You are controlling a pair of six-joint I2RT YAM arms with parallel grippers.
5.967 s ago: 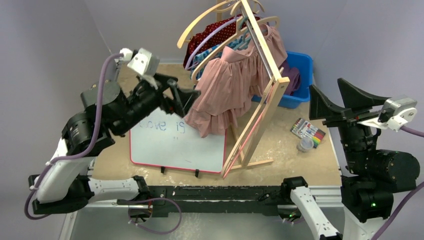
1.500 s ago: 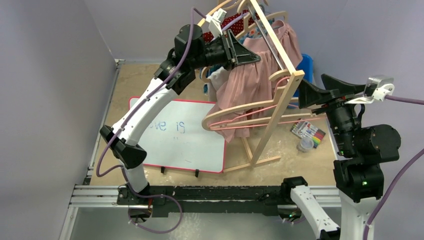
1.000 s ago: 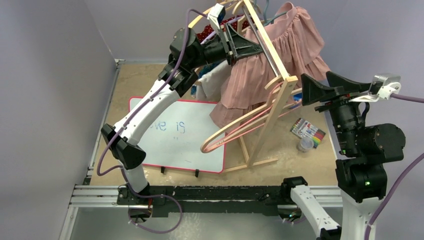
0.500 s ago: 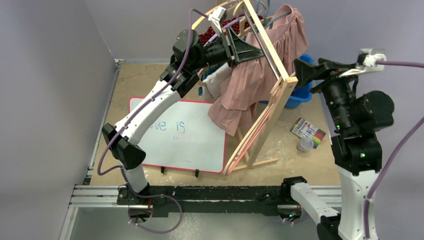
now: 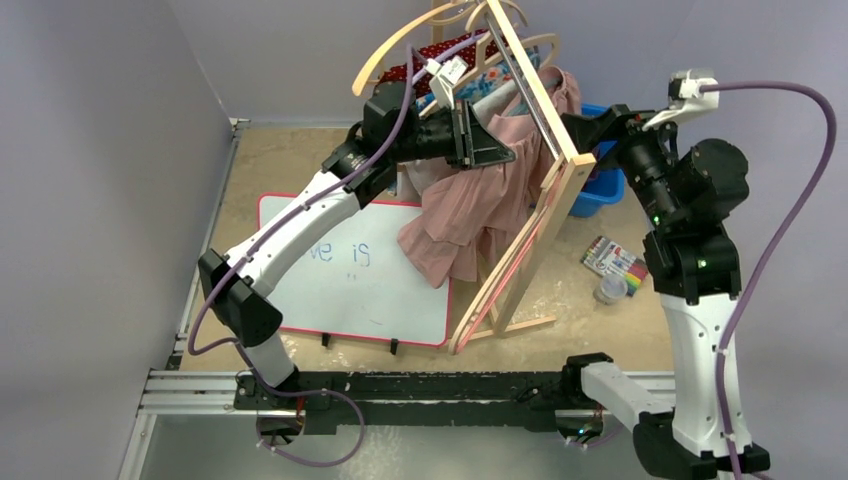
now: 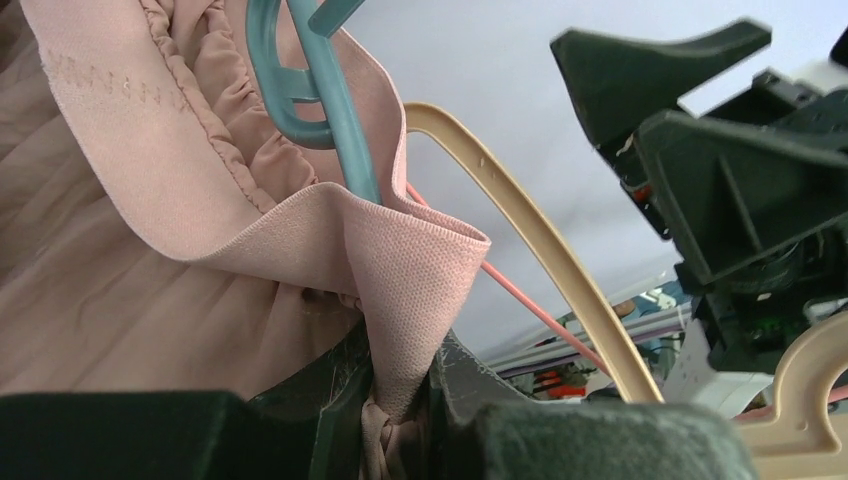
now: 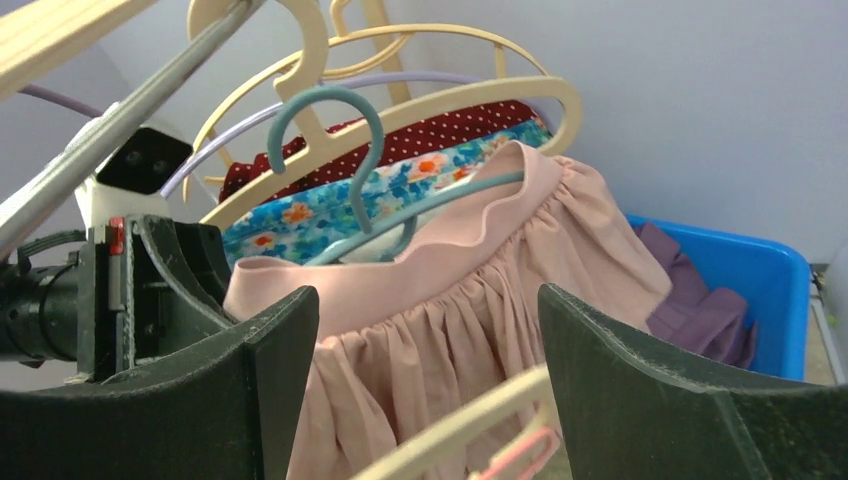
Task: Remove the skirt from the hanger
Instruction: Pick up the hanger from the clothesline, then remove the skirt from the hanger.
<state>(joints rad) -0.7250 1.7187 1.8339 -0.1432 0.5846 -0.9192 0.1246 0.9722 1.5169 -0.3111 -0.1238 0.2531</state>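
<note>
— Where's the skirt?

— On the teal hanger, unhooked from the wooden rack at the back of the worktop. There is one pink skirt and one teal hanger. The rack carries other garments, counting the flowered one and the red dotted one.

— Who has hold of it?

— The left arm's fingers are clenched on a fold of the waistband near its left end. The right arm's fingers gape, empty, on the rack's other side, near the skirt but apart from it.

— And how does it lie?

— The waistband runs along the hanger, from the left fingers across toward the right ones. I'd judge it must slide off leftward, since that arm is the one touching.
</note>
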